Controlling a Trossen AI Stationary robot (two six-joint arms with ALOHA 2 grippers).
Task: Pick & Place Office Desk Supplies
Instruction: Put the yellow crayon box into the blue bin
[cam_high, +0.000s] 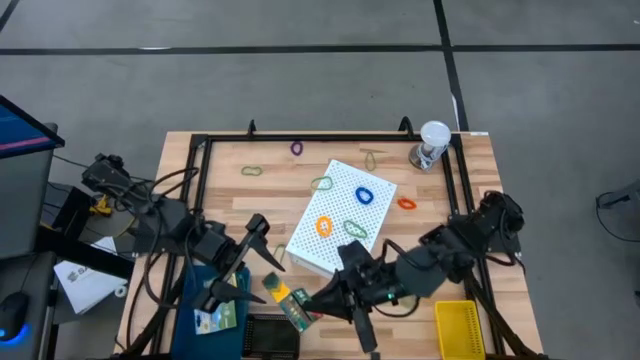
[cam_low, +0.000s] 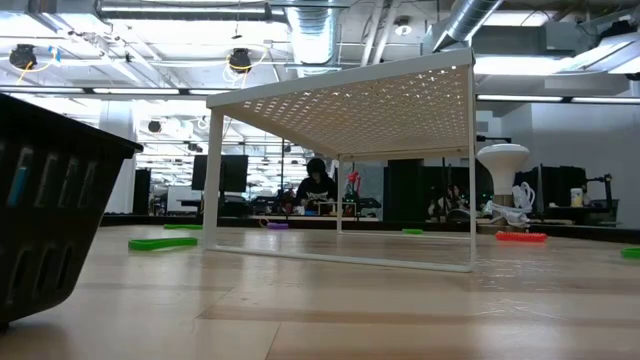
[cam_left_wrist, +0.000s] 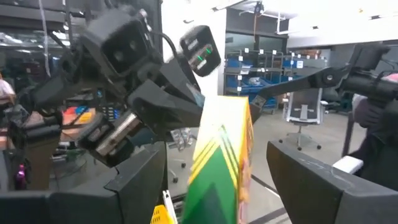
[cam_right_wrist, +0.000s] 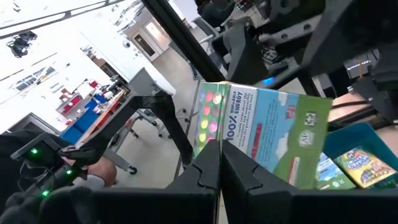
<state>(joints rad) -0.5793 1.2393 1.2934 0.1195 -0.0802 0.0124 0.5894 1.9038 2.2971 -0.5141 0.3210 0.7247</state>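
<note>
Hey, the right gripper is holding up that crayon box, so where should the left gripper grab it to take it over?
Grip the crayon box at its free end, away from the edge the right gripper is shut on. The box is thin with flat broad faces, and the open left gripper has a finger on either side of it, so closing straight in across its thickness looks safest.

White box (cam_high: 338, 222) blocks table ctr; edges open.

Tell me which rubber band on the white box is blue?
The blue band at the upper right of the white box. The orange band lies below it, and the green ones sit at the edges.
</note>
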